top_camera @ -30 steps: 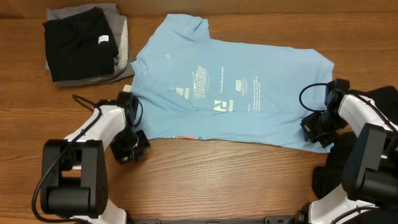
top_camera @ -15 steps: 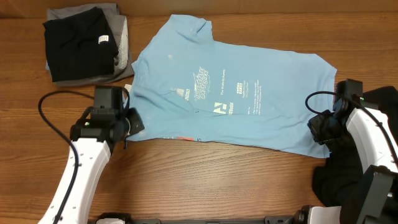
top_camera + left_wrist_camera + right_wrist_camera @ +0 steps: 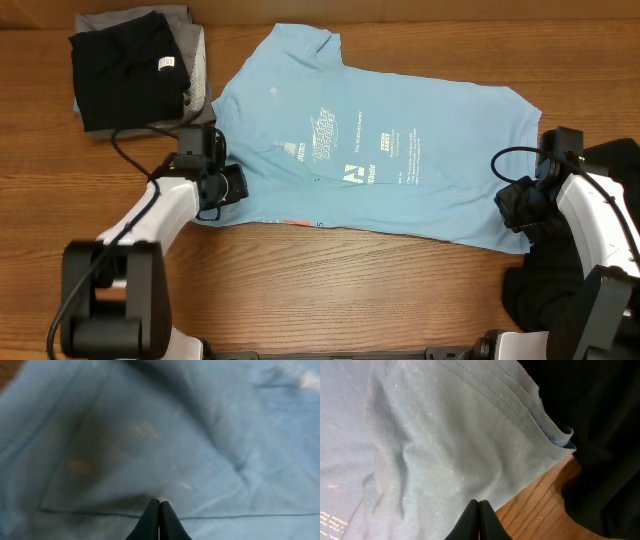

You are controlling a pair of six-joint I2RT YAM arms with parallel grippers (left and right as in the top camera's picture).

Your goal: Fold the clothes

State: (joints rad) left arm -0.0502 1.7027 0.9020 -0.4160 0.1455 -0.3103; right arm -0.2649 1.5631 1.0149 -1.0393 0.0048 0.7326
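Observation:
The light-blue T-shirt (image 3: 380, 150) lies spread flat on the wooden table, its white logos facing up and a bit of coral lettering at its near edge. My left gripper (image 3: 228, 186) is shut and rests on the shirt's left lower edge; the left wrist view shows its tips pressed on the blue fabric (image 3: 200, 435) near a seam. My right gripper (image 3: 515, 212) is shut at the shirt's right lower corner. The right wrist view shows its tips over the fabric's edge (image 3: 445, 435), beside the bare wood. I see no fabric between either pair of jaws.
A folded black garment (image 3: 125, 70) lies on a grey garment (image 3: 197, 70) at the back left. A loose black garment (image 3: 612, 160) is heaped at the right edge, beside the shirt's bottom hem, and shows in the right wrist view (image 3: 600, 420). Bare wood (image 3: 350, 290) runs along the front.
My left arm moved toward the back at the shirt's left edge. My right gripper shifted slightly right; the shirt's right side lies smoother.

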